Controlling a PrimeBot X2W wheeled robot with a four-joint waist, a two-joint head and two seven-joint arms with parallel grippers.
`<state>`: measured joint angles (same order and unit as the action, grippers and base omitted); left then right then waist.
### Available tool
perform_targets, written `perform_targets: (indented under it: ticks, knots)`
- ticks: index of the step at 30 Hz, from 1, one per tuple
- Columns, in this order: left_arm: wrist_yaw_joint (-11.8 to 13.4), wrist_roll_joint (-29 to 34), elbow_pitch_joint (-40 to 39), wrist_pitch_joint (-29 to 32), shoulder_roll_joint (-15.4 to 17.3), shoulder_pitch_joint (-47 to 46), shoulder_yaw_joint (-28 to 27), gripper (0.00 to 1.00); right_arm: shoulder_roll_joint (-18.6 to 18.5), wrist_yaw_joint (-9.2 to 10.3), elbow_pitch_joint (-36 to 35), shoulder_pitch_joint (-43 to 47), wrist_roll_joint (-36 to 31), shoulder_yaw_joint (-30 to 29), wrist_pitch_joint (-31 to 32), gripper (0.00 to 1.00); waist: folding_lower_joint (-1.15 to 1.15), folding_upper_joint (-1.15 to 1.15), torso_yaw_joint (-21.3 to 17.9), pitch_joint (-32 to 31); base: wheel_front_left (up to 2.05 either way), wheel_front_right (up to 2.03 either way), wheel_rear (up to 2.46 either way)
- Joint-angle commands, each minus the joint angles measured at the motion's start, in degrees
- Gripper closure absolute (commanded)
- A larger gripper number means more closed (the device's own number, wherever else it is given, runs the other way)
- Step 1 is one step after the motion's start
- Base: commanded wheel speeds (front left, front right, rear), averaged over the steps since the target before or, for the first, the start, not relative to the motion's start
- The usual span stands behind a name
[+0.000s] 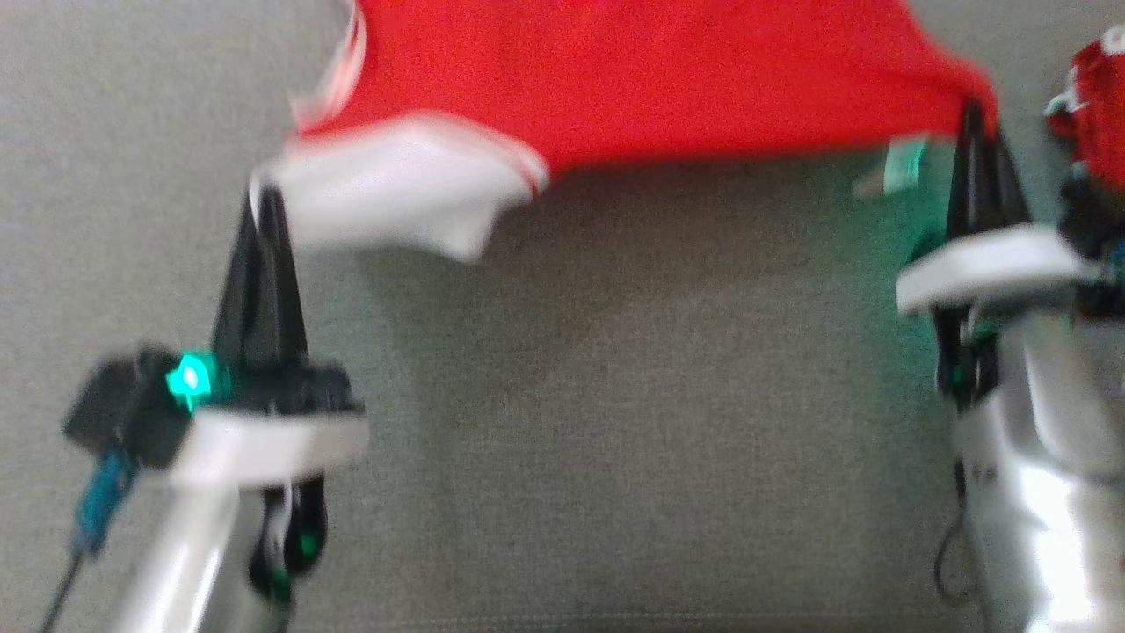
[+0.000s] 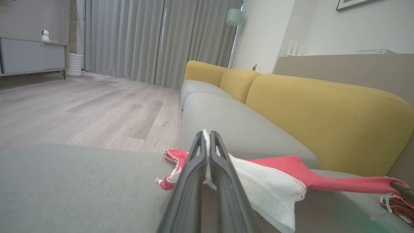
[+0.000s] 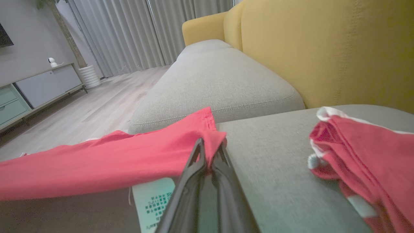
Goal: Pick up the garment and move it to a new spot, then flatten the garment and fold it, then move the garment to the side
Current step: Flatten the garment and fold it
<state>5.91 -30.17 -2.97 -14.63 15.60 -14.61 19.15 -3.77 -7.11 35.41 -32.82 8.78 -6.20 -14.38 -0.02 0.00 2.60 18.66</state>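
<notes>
Now, left tool (image 1: 266, 198) at nine o'clock grips the garment (image 1: 668, 79) by its white sleeve; right tool (image 1: 973, 119), two o'clock, clamps the red edge.

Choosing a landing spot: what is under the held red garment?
Grey sofa cushion in shadow lies beneath the garment, plus its hanging label. The cushion beyond the raised edge is covered.

I count two dark long-fingered pincers of my own: my left gripper (image 1: 264, 198) and my right gripper (image 1: 974, 119). Cloth pieces, two: one red fabric garment with a white sleeve (image 1: 668, 79) and one bunched red-and-white fabric bundle (image 1: 1099, 97). One pale printed label (image 3: 153, 200). Three yellow fabric back cushions (image 2: 323, 119), three grey fabric seat cushions (image 3: 220, 81), one small white camera (image 2: 45, 34).
</notes>
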Motion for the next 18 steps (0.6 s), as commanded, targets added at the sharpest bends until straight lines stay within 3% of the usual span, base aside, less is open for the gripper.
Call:
perform_targets:
  ticks: [1,11,18]
  knots:
    - [0.62,0.17,-2.92,-0.36,1.75,0.75,-2.42,1.0,0.72,-0.37,-2.91,1.4,0.61,0.82,-0.61,1.0,0.02,0.0,0.22,-4.11,0.0,0.0,0.0]
    - [4.67,-0.01,-10.98,0.17,2.35,19.65,-0.81,1.0,0.88,-0.37,-16.86,24.07,5.21,0.66,2.47,1.0,0.02,0.0,0.85,-12.61,0.0,0.0,0.0]
    - [5.81,-0.58,-13.4,2.29,3.1,25.57,0.63,1.0,0.89,-0.37,-25.96,34.05,6.77,0.26,7.91,1.0,0.02,0.0,1.19,-13.95,0.0,0.0,0.0]
